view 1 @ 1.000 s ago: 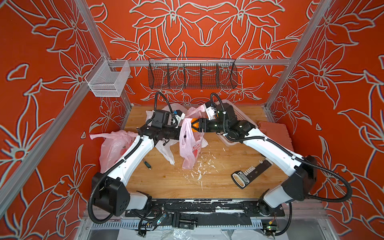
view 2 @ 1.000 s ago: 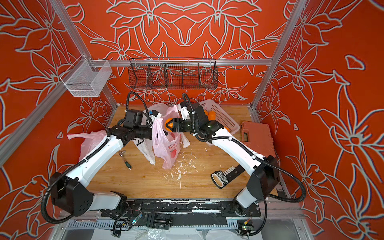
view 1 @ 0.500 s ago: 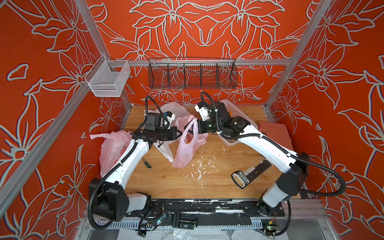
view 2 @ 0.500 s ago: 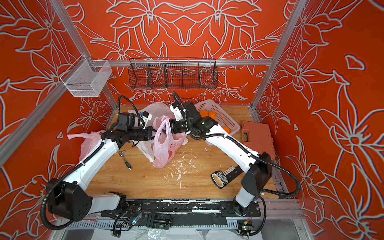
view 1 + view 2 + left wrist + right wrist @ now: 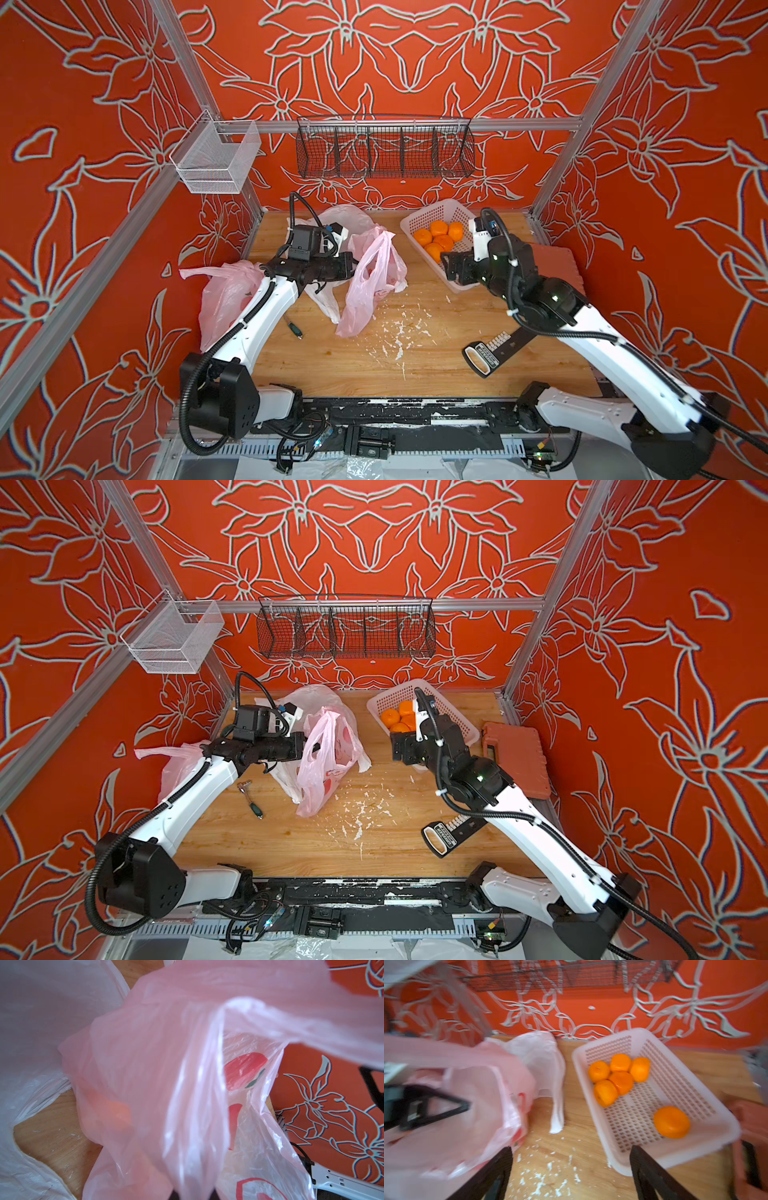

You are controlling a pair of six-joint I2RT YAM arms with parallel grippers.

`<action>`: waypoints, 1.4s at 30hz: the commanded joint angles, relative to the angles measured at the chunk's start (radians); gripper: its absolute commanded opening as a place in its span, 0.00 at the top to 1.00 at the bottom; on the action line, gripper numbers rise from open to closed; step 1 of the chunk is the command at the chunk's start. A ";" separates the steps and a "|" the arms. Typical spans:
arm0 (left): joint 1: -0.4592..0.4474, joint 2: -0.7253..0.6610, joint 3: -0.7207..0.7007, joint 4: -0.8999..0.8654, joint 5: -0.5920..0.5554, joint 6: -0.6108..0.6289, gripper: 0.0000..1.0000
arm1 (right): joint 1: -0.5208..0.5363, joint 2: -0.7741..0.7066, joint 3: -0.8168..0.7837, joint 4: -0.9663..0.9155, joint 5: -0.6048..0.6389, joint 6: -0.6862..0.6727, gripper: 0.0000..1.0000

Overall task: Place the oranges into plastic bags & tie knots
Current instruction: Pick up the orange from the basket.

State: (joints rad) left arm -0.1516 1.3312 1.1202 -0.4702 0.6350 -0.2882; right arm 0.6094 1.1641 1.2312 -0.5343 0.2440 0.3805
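Because thin plastic fills nearly the whole left wrist view, the left jaws are hidden there. They are pressed together on a strap of the pink printed bag [image 5: 370,291]. In both top views this bag is seen hanging from the tip of the left arm [image 5: 266,307], near the centre of the bench [image 5: 374,365] toward 11 o'clock, with its lower end lying on the wood. One orange [image 5: 116,1111] is made out only as a dim blur through that bag's wall.

A white bag [image 5: 347,216] is crumpled behind it at 12 o'clock, partly covered by the arm and the pink plastic. A second pink bag [image 5: 224,299] is slumped at 9 o'clock. Its inner side is cut off by the left arm, and its contents cannot be told.

The right jaws are spread wide, with nothing between the two dark fingers [image 5: 648,1169]. They are held over the near corner of the perforated basket [image 5: 432,212] at 1 o'clock, and the right wrist view is blurred. Five oranges [image 5: 438,241] are clustered at the basket's far end. A sixth orange [image 5: 671,1122] lies apart in the basket and is shown only by the right wrist view, being covered by the right arm [image 5: 540,299] in both top views. An orange case [image 5: 515,754] lies at 3 o'clock, its inner edge covered by that arm. Whether any bag is knotted cannot be told.
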 commanded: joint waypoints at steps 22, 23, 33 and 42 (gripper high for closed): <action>-0.118 0.075 0.172 -0.256 -0.325 0.101 1.00 | -0.346 1.047 0.719 -0.186 -0.262 0.254 0.06; -0.118 0.073 0.170 -0.254 -0.324 0.101 1.00 | -0.346 1.072 0.753 -0.208 -0.270 0.255 0.04; -0.118 0.066 0.176 -0.248 -0.307 0.102 1.00 | -0.347 1.187 0.868 -0.303 -0.248 0.266 0.10; -0.118 0.067 0.181 -0.246 -0.296 0.100 1.00 | -0.351 1.196 0.873 -0.320 -0.214 0.262 0.26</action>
State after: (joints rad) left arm -0.2676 1.4036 1.2770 -0.7033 0.3279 -0.1989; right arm 0.2573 2.3386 2.0758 -0.8093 -0.0090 0.6327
